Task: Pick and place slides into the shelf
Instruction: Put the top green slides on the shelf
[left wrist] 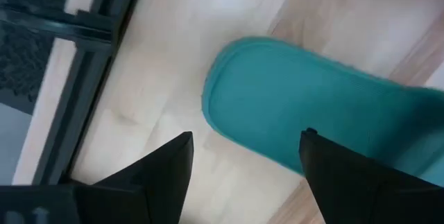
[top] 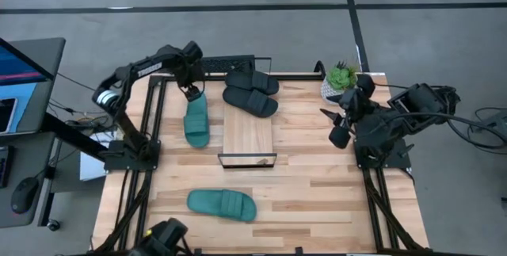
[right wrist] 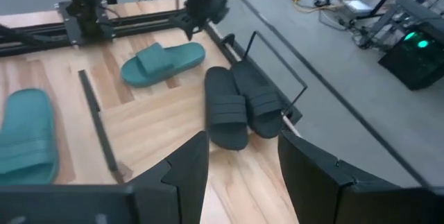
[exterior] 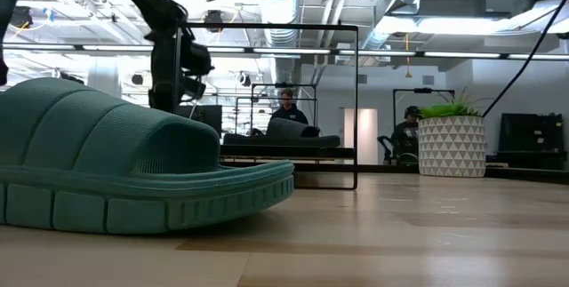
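Closest to the low camera is a teal slide (top: 223,204) lying flat on the near part of the table (top: 317,192), well away from either arm. Further in sits the shelf (top: 248,135), its plank top bare on the near part. Just to the left of it lies the second teal slide (top: 196,121), and that's the one in play: the left gripper (top: 191,92) hangs right over its far end, fingers spread wide with nothing between them. In the left wrist view the rounded end of the sandal sits between and just beyond the two fingers (left wrist: 163,165), not touched as far as I can tell. These things look like soft, light rubber, so I'd guess they flex and squash rather than slip; pinching the edge of the sole at that end, or the ribbed strap, seems the sane place to grab. On the shelf's far end the two black slides (top: 252,91) lie side by side, touching. The right gripper (top: 339,123) waits off at the right side near the potted plant (top: 340,79), also open and empty.
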`<state>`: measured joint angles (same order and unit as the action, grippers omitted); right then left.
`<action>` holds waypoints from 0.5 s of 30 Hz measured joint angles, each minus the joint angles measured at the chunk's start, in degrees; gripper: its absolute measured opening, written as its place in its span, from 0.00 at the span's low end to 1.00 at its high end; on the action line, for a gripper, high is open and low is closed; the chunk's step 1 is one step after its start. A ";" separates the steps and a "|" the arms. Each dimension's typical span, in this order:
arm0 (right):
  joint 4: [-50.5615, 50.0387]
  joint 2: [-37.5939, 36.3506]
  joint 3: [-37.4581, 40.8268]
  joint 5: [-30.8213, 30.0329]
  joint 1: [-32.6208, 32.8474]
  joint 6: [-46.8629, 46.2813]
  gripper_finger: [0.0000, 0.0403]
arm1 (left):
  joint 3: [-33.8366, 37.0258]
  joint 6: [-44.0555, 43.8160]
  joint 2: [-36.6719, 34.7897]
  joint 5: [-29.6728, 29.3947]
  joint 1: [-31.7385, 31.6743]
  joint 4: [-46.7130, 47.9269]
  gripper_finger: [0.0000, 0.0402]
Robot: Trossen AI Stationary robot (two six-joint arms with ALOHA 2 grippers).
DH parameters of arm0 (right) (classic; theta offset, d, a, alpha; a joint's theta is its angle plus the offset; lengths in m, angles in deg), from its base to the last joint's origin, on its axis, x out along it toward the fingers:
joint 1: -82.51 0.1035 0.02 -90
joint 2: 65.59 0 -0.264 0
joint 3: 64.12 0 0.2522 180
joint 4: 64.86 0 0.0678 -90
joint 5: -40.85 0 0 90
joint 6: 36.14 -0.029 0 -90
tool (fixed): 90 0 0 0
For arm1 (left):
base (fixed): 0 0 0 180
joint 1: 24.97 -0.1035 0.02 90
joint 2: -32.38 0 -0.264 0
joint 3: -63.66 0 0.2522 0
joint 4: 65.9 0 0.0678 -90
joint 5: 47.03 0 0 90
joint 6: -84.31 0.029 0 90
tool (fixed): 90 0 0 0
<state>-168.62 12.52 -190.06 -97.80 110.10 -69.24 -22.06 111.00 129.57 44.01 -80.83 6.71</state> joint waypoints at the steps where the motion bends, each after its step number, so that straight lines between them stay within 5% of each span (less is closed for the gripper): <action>1: 0.02 0.00 0.00 0.63 0.00 -0.02 0.41 | -0.68 0.72 1.01 -0.16 -0.33 0.61 0.62; 15: 0.00 0.00 0.00 5.30 0.02 -0.48 0.41 | -1.77 6.07 4.26 -0.14 -3.39 1.27 0.62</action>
<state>-168.62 12.52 -190.06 -92.51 110.12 -69.72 -23.83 117.07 133.83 43.87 -84.22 7.98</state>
